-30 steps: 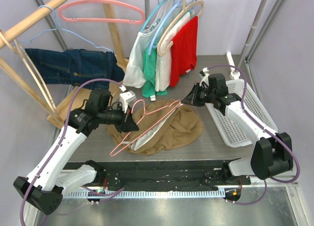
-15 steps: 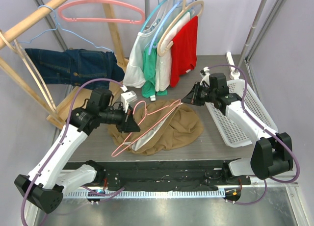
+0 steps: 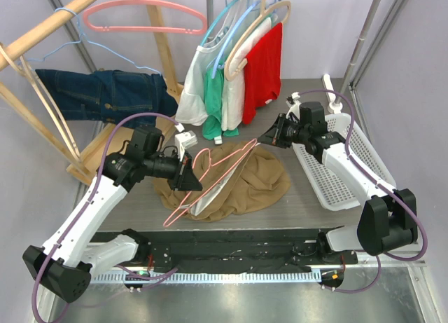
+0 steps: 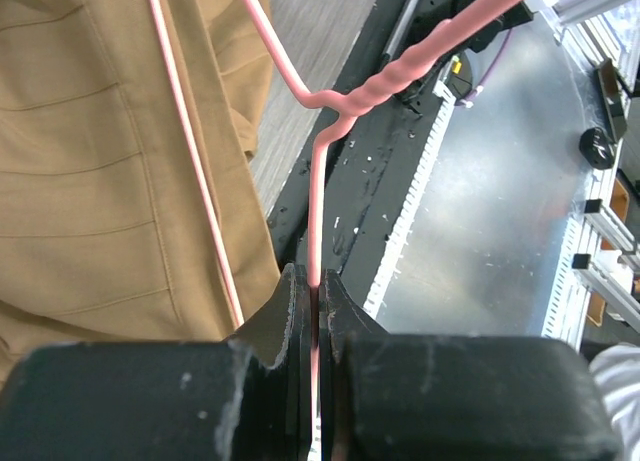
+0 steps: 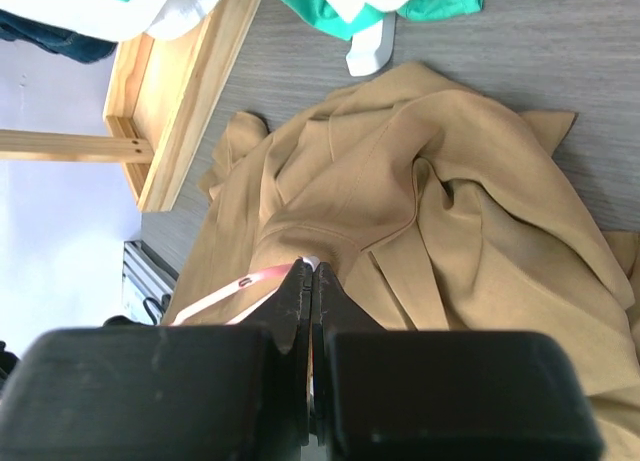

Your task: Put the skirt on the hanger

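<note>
Left jaws are clamped shut on the pink hanger (image 3: 234, 153), on the wire just below its twisted neck, left of centre in the top view. Right jaws are pinched shut on the skirt's thin white loop at the hanger's far tip, right of centre. The hanger spans diagonally between the two, held off the worktop (image 3: 308, 92).

The tan skirt (image 3: 262, 183) is a crumpled heap on the worktop at centre frame, under the hanger. It's directly below both jaws and only partly threaded on.

- Left wrist view: wire (image 4: 385, 81) running straight into the closed jaws, skirt (image 4: 90, 181) filling the left of frame beneath. The top view doesn't resolve that grip.
- Right wrist view: pink tip (image 5: 235, 286) at the jaw tips over the skirt (image 5: 450, 231).
- Only the top view shows both grips at once.
</note>
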You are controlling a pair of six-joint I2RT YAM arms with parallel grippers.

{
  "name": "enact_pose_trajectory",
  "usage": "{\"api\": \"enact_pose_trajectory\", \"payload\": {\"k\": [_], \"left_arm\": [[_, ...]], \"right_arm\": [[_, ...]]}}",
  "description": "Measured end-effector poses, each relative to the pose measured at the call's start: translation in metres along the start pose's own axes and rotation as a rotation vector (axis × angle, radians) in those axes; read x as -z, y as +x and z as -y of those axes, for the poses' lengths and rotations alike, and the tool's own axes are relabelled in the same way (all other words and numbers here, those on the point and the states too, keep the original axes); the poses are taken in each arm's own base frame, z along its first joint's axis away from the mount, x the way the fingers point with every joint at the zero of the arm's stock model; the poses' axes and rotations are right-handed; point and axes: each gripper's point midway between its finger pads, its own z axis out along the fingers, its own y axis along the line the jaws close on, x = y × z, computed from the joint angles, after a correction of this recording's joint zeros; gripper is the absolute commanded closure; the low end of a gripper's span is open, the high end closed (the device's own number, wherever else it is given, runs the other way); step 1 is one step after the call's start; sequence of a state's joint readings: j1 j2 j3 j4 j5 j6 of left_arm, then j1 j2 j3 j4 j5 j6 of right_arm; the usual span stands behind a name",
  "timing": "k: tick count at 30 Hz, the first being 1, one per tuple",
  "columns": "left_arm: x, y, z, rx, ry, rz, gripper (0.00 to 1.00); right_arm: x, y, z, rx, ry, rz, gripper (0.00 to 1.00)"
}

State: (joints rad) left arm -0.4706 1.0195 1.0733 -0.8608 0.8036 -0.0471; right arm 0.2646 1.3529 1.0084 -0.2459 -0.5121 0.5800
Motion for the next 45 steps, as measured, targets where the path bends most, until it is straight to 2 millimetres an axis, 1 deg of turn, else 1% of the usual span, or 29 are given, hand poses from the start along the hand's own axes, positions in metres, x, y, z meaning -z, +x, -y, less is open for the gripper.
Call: {"api": "enact_pose_trajectory", "payload": {"k": [8,13,19,26,29,32,39,45], "left_arm": [[-0.003,0.005,0.003,0.011,0.032,-0.011,1.00],[-0.004,0.005,0.004,0.008,0.043,-0.008,1.00],[-0.007,0.005,0.004,0.014,0.062,-0.012,1.00],[-0.011,0.006,0.003,0.027,0.080,-0.023,1.00],[-0.012,0.006,0.002,0.032,0.086,-0.028,1.00],[-0.014,0.006,0.001,0.036,0.088,-0.031,1.00],[-0.016,0.004,-0.001,0.047,0.088,-0.030,1.00],[-0.016,0.004,0.000,0.059,0.098,-0.032,1.00]], "right_arm": [[-0.004,-0.010,-0.001,-0.005,-0.007,0.021,0.99],[-0.005,-0.021,-0.006,-0.002,-0.027,0.041,0.99],[-0.004,-0.028,-0.019,0.009,-0.090,0.054,0.99],[0.001,-0.033,-0.045,0.048,-0.225,0.051,0.99],[0.004,-0.031,-0.052,0.067,-0.270,0.036,0.99],[0.005,-0.026,-0.056,0.080,-0.294,0.013,0.99],[0.004,-0.013,-0.059,0.103,-0.322,-0.038,0.99],[-0.001,0.001,-0.058,0.101,-0.310,-0.096,0.99]]}}
